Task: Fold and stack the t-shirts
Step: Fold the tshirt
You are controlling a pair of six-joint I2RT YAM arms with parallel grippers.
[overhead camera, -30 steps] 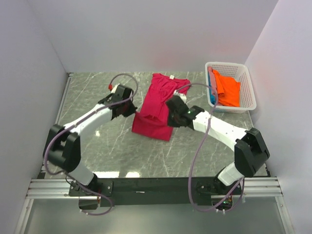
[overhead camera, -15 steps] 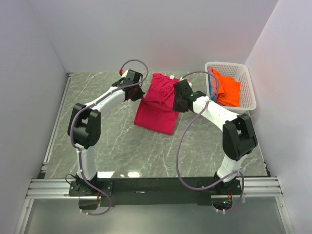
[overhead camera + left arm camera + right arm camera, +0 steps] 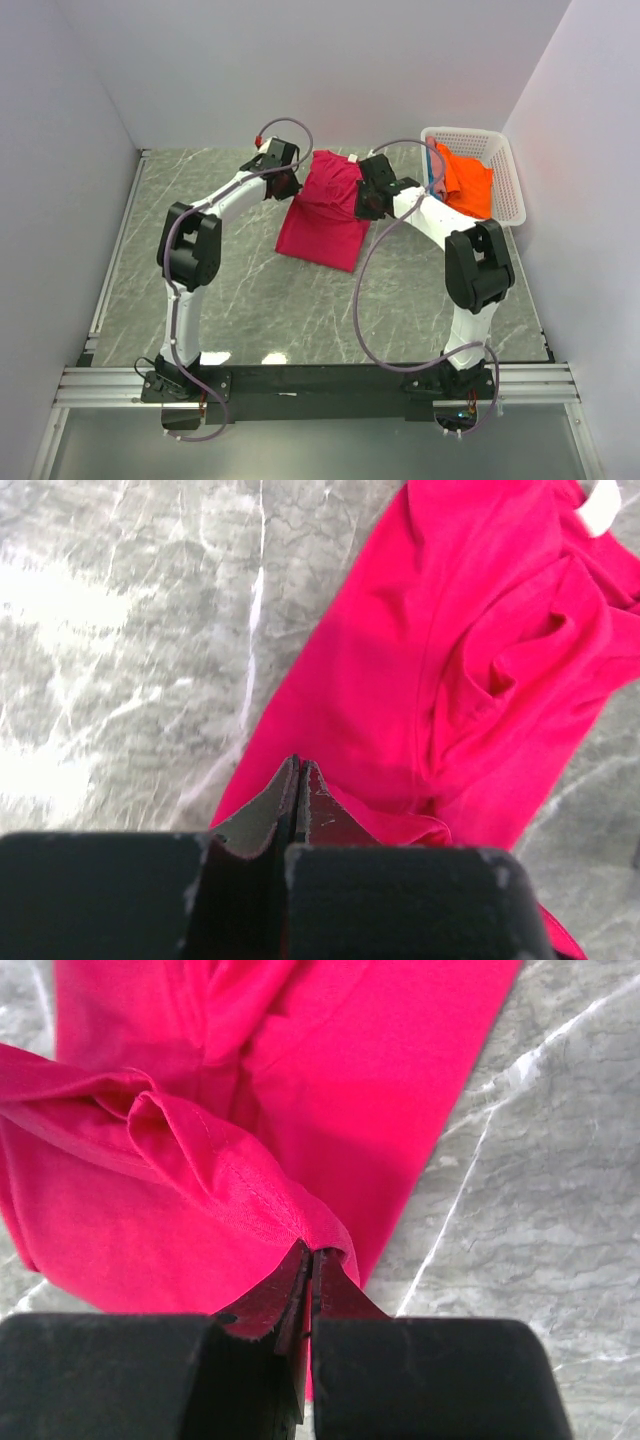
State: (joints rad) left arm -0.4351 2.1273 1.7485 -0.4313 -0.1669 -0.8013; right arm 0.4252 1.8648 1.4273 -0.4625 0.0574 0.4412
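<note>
Crimson shirt (image 3: 400,660) spreads on the counter (image 3: 120,630) ahead of me. My left tool (image 3: 298,765) and right tool (image 3: 308,1250) each pinch its edge, jaws closed. I judge it light, limp and prone to sagging, best held by hems.

Table (image 3: 227,263): grey-green marbled top with pale veins and bright glare patches near the near edge. Two items lie directly on it. Crimson-pink t-shirt (image 3: 325,215): far centre, white neck tag toward the far edge, hem toward the near edge, set slightly askew; cloth creased and doubled over itself along the sides. White lattice basket (image 3: 508,190): far right corner, apart from the shirt.
</note>
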